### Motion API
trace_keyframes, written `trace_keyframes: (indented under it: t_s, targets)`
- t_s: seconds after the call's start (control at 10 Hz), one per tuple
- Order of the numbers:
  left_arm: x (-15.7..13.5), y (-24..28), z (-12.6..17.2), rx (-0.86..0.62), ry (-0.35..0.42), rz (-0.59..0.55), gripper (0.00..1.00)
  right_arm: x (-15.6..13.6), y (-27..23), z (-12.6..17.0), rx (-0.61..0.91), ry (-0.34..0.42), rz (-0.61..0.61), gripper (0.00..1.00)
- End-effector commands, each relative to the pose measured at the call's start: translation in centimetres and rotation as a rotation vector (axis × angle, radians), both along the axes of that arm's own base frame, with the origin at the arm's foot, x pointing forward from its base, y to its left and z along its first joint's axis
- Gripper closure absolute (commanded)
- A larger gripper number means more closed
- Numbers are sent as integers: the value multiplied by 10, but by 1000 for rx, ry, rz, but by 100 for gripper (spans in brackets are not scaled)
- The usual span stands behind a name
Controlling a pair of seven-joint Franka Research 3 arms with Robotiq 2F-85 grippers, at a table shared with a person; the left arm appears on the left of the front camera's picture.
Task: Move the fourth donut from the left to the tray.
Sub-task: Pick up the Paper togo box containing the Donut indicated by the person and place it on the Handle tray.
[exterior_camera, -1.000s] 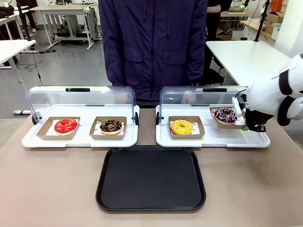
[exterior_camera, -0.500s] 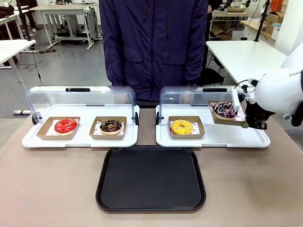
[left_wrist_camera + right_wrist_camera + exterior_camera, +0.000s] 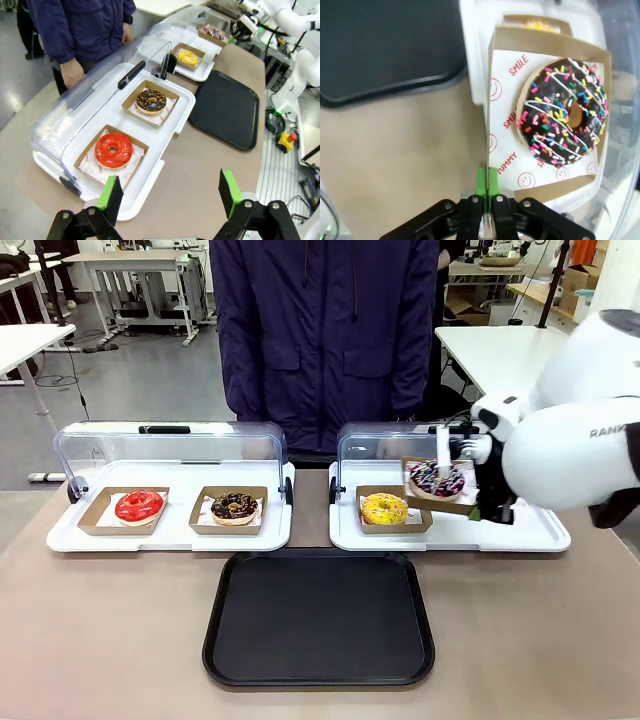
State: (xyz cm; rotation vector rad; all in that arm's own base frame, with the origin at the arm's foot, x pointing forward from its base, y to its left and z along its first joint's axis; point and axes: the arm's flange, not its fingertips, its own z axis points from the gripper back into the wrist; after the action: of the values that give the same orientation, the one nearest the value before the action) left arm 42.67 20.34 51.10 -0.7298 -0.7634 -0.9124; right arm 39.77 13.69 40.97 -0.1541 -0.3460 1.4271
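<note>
The fourth donut (image 3: 436, 479), dark chocolate with white drizzle and coloured sprinkles, rides tilted in its brown cardboard holder (image 3: 449, 504) above the right white tray. My right gripper (image 3: 487, 502) is shut on the holder's edge. In the right wrist view the donut (image 3: 565, 117) lies in the holder (image 3: 501, 40), with the gripper (image 3: 486, 186) pinching the holder's rim. The black tray (image 3: 319, 616) lies at the table's front middle, nothing on it; it also appears as tray (image 3: 385, 45) and tray (image 3: 225, 107). My left gripper (image 3: 170, 192) hangs open above the table's left end, holding nothing.
Two white trays with raised clear lids: the left one (image 3: 170, 536) carries a red donut (image 3: 139, 506) and a chocolate donut (image 3: 235, 506); the right one (image 3: 450, 537) carries a yellow donut (image 3: 385, 508). A person in a dark jacket (image 3: 325, 340) stands at the far side.
My right gripper has lifted the fourth donut in its holder off the right white tray and carried it leftward, toward the yellow donut.
</note>
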Motion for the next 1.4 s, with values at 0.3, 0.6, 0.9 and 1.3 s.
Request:
trace_keyframes:
  t_s: [0.3,0.6,0.9,1.3]
  targets:
    - [-2,-1,0,-6,-10,-3,0,-30,43,-13,22,12,146,98]
    - [-2,-1,0,-6,-10,-3,0,-18,49,-11,-10,23,64,98]
    - [-2,-1,0,-6,-10,-3,0,-59,96,-21,-75,-51,25,98]
    - [-2,-1,0,-6,-10,-3,0,-110,147,-43,-39,-74,9,98]
